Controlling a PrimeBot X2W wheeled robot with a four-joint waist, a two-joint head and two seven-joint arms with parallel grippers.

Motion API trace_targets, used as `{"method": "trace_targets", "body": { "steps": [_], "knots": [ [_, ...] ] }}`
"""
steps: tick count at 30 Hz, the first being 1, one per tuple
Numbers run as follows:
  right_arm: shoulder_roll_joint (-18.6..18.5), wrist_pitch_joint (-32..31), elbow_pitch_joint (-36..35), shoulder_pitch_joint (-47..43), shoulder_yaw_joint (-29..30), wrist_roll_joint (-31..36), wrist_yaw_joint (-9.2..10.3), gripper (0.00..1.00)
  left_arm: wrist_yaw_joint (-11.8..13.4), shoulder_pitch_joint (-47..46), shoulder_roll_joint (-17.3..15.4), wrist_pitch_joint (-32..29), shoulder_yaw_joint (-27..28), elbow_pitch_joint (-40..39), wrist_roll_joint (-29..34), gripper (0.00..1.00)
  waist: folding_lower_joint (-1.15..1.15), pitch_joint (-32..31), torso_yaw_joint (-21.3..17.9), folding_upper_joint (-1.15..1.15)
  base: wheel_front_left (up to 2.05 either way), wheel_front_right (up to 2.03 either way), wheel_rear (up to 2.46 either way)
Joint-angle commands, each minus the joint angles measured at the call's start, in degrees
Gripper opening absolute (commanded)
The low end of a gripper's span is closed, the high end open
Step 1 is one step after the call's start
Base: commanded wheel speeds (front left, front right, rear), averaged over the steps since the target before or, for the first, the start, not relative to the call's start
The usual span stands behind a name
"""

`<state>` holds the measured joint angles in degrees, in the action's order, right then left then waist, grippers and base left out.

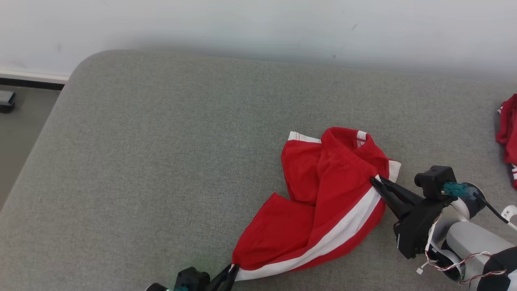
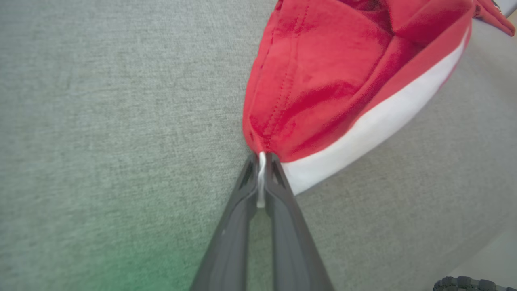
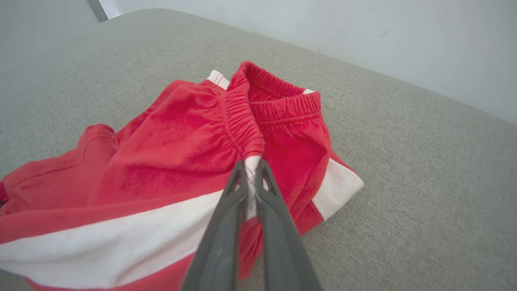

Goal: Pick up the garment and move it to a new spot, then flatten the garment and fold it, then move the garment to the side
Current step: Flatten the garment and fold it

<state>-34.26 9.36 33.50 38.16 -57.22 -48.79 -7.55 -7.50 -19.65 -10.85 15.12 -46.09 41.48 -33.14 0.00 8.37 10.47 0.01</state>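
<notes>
My grey fabric tabletop (image 1: 161, 161) meets a white wall (image 1: 242, 24). A bunched red cloth (image 1: 508, 133) lies at its right edge. A small dark box (image 1: 7, 100) sits on the floor (image 1: 24, 137), left.

Cut off, hidden or too small for you to tell

The head view's bottom edge cuts the left gripper (image 1: 231, 271) just behind its jaws. A second red cloth (image 1: 507, 133) runs off the right edge, so you cannot tell its shape. The small dark object (image 1: 7, 101) on the floor is cropped and too small to name. The garment (image 1: 335, 182) hides its own lower layers under folds.
</notes>
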Motion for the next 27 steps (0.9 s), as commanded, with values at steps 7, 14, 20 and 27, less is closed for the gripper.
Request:
{"method": "trace_targets", "body": {
  "steps": [7, 14, 20, 27],
  "knots": [
    [-1.8, 5.6, -3.6, -1.8, 1.2, -1.7, 0.16, 0.0, 0.4, 3.4, -1.2, 0.1, 9.0, -8.9, -0.3, 0.0, 0.0, -3.2, -1.5, -0.01, 0.0, 0.0, 0.0],
    [-1.4, 5.8, -8.4, -2.7, 7.4, -2.2, 0.16, 0.0, 0.5, 2.9, -1.8, 0.1, 17.9, -19.2, 0.4, 0.0, 0.0, -4.5, -4.0, -0.01, 0.0, 0.0, 0.0],
    [0.6, 5.8, -8.6, 3.5, 15.6, -2.8, 0.16, 0.0, 0.2, -9.2, -3.5, -2.5, 20.6, -22.3, -0.4, 0.0, 0.0, -0.6, -6.2, -0.01, 0.0, 0.0, 0.0],
    [4.3, 2.1, -4.2, 18.8, 21.6, -2.7, 0.16, 0.0, 0.0, -29.9, -5.5, -10.4, 24.4, -21.0, -4.2, 0.0, 0.0, 8.6, -9.0, -0.01, 0.0, 0.0, 0.0]
  ]
}}
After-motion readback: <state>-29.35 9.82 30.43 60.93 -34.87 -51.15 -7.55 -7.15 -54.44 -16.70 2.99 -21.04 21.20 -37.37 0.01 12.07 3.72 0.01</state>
